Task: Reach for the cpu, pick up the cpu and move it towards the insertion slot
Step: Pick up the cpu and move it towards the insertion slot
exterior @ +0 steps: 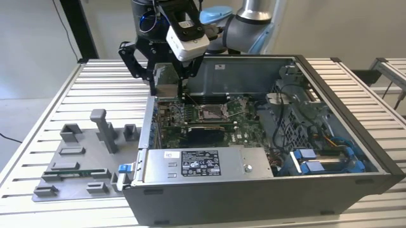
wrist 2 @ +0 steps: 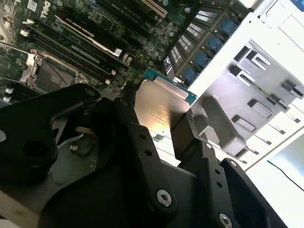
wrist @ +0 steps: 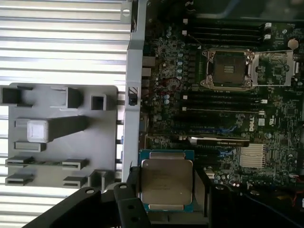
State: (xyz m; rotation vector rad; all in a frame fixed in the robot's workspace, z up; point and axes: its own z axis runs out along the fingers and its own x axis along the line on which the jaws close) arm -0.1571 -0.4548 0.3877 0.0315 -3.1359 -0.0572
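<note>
My gripper (exterior: pixel 166 84) hangs over the rear corner of the open computer case (exterior: pixel 343 142) at the exterior view's left, shut on the cpu (exterior: pixel 166 90). In both wrist views the cpu (wrist: pixel 166 180) (wrist 2: pixel 159 105) shows as a thin square chip with a silvery face and green rim, pinched by its two edges between the black fingers (wrist: pixel 202 187) (wrist 2: pixel 137 142). It is held in the air above the motherboard's edge. The insertion slot (exterior: pixel 212 112) (wrist: pixel 227 69) (wrist 2: pixel 34 67) is a silver-framed socket with its frame swung open, some way off from the chip.
A grey fixture tray (exterior: pixel 76 156) with upright posts lies on the slatted table at the exterior view's left, with a green memory stick (exterior: pixel 63 175) in it. The case wall (wrist: pixel 135 95) separates tray and motherboard. A power supply (exterior: pixel 203 164) and blue cables (exterior: pixel 317 159) occupy the near side.
</note>
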